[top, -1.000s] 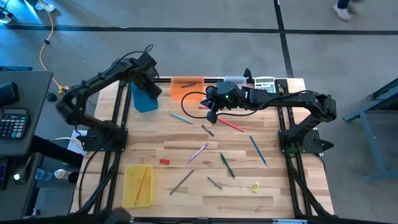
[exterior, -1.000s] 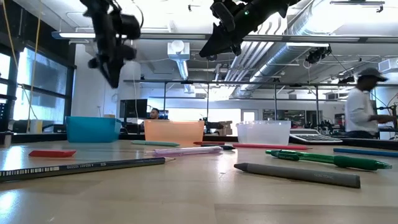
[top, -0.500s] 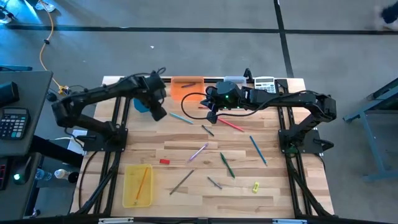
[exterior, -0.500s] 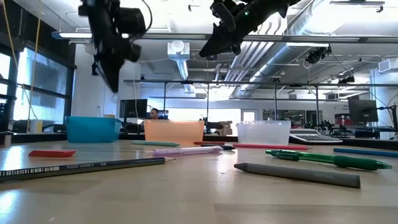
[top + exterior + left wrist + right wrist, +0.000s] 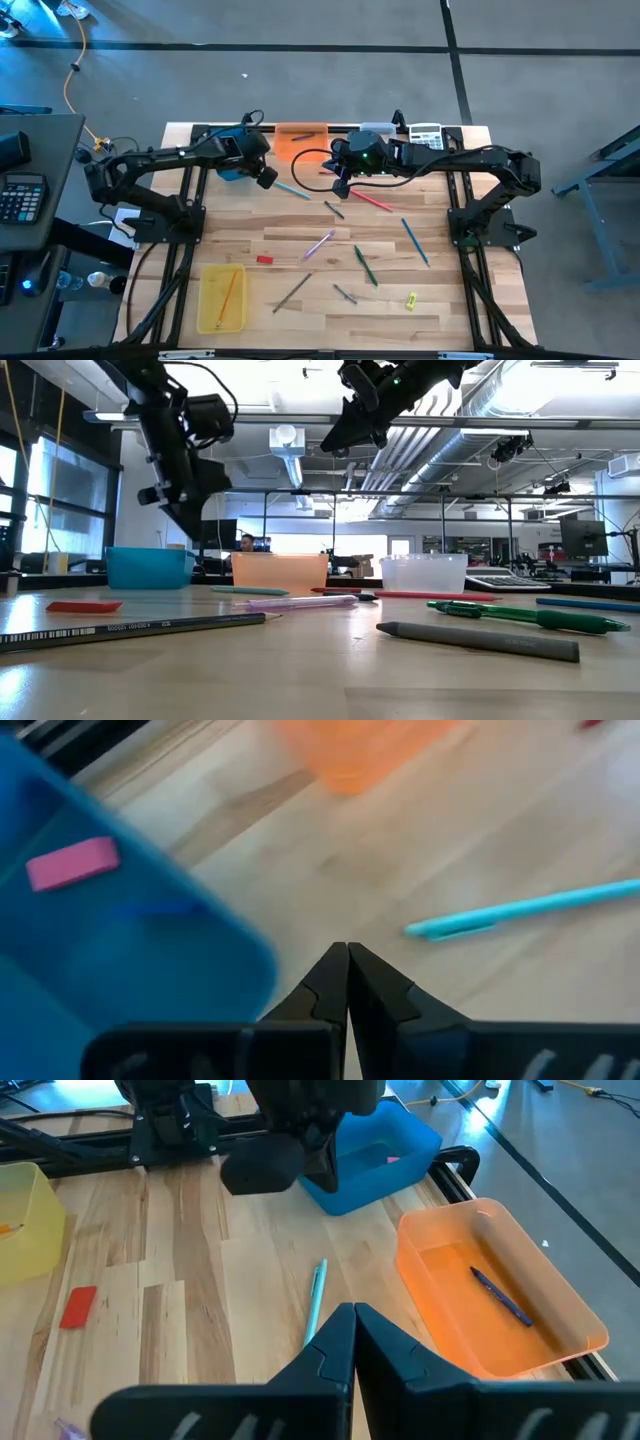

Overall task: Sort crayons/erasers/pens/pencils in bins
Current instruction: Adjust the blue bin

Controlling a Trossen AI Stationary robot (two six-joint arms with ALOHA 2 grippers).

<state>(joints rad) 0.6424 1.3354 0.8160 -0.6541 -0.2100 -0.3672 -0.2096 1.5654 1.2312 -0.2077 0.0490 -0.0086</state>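
In the high view the near edge of the desk (image 5: 330, 340) is at 6 o'clock. Nearest, toward 7 o'clock, sits the yellow bin (image 5: 221, 297) with an orange pencil (image 5: 229, 293) inside. Near it, at 6 o'clock, lie a dark pencil (image 5: 292, 292), a grey crayon (image 5: 345, 294) and a small yellow piece (image 5: 411, 299). A little farther are the red eraser (image 5: 264, 259), a pinkish pen (image 5: 319, 244), a green pen (image 5: 365, 266) and a blue pen (image 5: 415, 241).

Past the middle lie a red pencil (image 5: 371, 201) and a teal pen (image 5: 292, 190). The left end effector (image 5: 266, 179) hangs in the air beside the blue bin (image 5: 231, 166), at about 11 o'clock, close to one end of the teal pen; its fingers are pressed together and hold nothing. The right end effector (image 5: 340, 187) hangs near 12 o'clock, also shut tight and empty.

In the blue bin lies a pink eraser (image 5: 72, 862). The orange bin (image 5: 495, 1290) holds a dark blue pen (image 5: 502, 1297). At the far edge, toward 1 o'clock, stands a calculator (image 5: 426, 135).
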